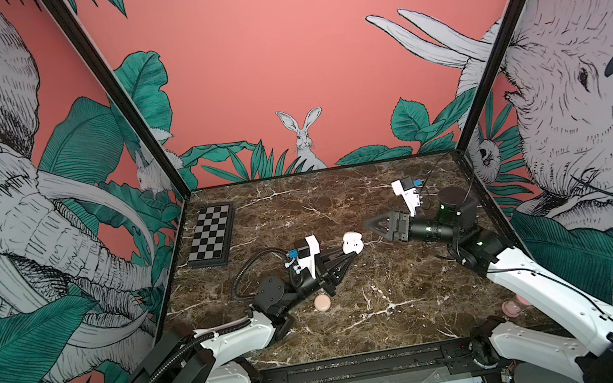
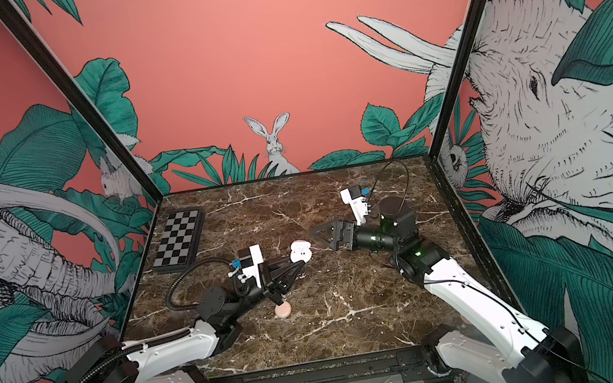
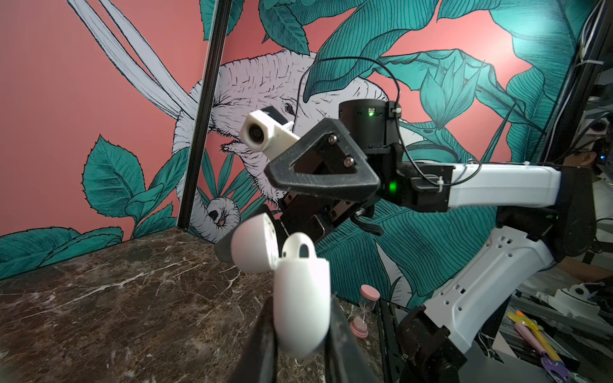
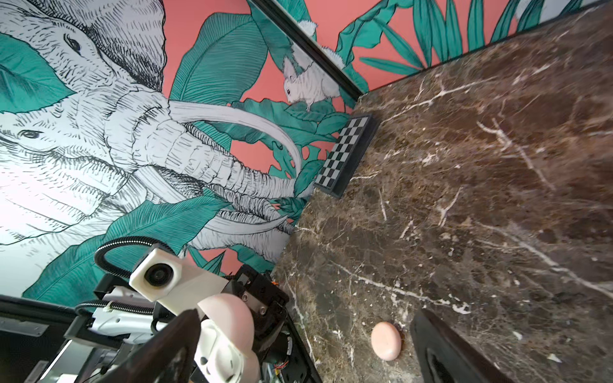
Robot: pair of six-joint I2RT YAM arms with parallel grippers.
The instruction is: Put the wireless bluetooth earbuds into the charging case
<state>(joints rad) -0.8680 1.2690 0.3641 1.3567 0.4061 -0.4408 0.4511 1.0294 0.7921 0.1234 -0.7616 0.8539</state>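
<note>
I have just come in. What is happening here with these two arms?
The left gripper is shut on a white charging case and holds it with the lid open. One earbud sits in the case with its top sticking out; I cannot make out a second one. The right gripper is open and empty, close to the case's open lid. A pink round puck lies on the marble table near the left arm, and a chessboard sits at the far left.
</note>
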